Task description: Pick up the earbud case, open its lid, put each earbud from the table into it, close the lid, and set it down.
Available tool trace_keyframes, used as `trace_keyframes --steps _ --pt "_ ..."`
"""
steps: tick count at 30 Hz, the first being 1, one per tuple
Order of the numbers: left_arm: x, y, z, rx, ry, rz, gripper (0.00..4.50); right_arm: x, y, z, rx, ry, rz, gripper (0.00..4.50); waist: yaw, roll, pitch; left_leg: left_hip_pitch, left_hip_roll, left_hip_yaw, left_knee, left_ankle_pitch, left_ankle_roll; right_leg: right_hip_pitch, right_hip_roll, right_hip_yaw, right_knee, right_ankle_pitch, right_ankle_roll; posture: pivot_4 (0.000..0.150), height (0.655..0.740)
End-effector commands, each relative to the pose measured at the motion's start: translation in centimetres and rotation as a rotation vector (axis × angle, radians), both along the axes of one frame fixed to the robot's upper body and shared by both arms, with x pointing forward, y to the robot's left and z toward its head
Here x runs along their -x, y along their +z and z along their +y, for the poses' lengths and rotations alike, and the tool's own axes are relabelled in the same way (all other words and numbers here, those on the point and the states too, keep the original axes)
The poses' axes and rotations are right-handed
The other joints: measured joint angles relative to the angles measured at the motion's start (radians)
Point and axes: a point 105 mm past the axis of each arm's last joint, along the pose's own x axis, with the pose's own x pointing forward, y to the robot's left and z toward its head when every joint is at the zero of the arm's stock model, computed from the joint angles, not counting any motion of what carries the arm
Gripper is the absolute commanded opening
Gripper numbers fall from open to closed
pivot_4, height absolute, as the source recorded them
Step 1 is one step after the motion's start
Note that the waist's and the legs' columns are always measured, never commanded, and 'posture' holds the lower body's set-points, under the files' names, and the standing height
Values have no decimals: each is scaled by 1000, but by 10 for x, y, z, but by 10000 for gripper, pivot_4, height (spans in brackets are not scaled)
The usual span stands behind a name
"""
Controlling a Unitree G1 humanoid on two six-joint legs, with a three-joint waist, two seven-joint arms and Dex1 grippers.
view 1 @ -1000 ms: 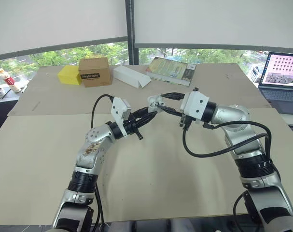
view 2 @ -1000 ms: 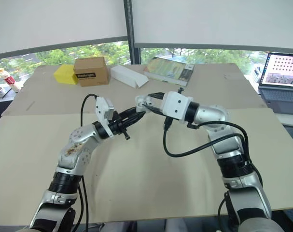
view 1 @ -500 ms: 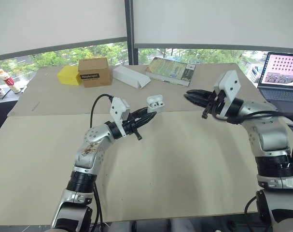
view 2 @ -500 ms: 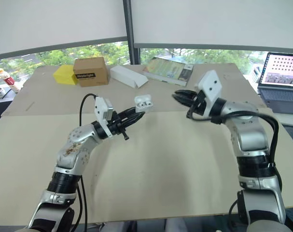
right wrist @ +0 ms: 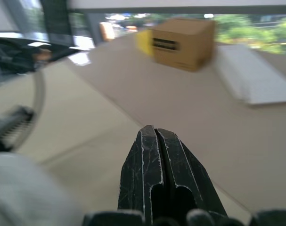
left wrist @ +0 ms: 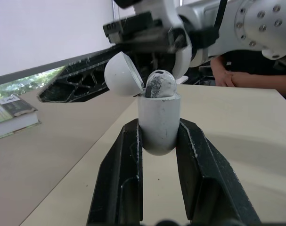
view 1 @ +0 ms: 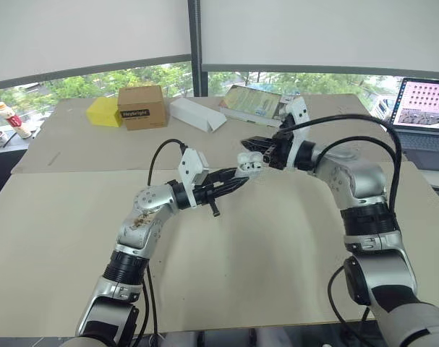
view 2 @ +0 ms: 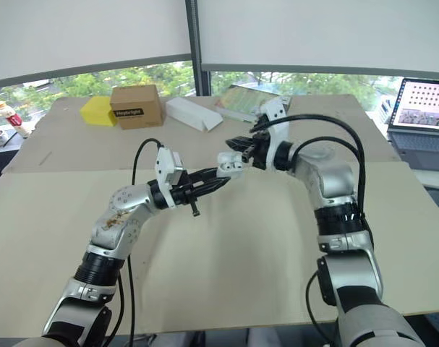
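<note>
— Above the tan table (view 1: 277, 246), between the two arms, what is being held?
— The left gripper (left wrist: 159, 127) clamps the white earbud case (left wrist: 158, 123) by its lower body, with one black finger on each side, and holds it clear of the surface. Its lid (left wrist: 123, 75) is tipped back, open, and both earbuds sit in the mouth. The rest of the inside is hidden by the case wall.
— And the right gripper (view 1: 246, 142)?
— Its two fingers are pressed together with nothing visible between them. The tip lies just beside the lid; whether it touches cannot be told. In the right wrist view the case is a white blur, cut off by the frame edge.
— Anything behind?
— A brown box (view 1: 142, 107), a book (view 1: 257, 103), and a laptop (view 1: 424, 108) partly cut off at the edge.
</note>
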Motion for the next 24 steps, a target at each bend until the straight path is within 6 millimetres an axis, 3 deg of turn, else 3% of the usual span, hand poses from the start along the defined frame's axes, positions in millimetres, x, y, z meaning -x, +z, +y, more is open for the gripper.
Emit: trace_keyframes --steps 1,9,11,14,16,18,24 --pt "1 11 1 8 3 -48 5017 21 11 2 18 110 -39 182 0 0 0 0 0 0 0 0 0 0 0 0 0 0 0 1500 7400" --pt "-1 11 3 9 16 -49 5017 35 -4 -5 105 114 -63 182 -3 0 0 0 0 0 0 -1 1 0 0 0 0 0 0 1500 7400" --pt "-2 10 3 5 13 -47 5017 34 -1 -7 103 86 -97 182 -4 0 0 0 0 0 0 -1 1 0 0 0 0 0 0 1500 7400" --pt "-6 -1 5 -40 31 -11 5017 30 21 -18 79 7 -279 182 -3 0 0 0 0 0 0 -1 1 0 0 0 0 0 0 1500 7400" --pt "-14 -11 9 -62 76 84 5017 36 27 -26 82 -7 -352 6175 0 0 0 0 0 0 0 -1 1 0 0 0 0 0 0 1500 7400" --pt "-20 -25 13 -87 114 210 5017 45 21 -33 118 -6 -394 12985 4 0 0 0 0 0 0 -1 1 0 0 0 0 0 0 1500 7400" --pt "-24 -51 15 -29 156 607 5017 69 -31 -44 283 25 -397 33314 5 0 0 0 -1 0 2 -2 3 1 0 0 0 0 1 1500 7400"
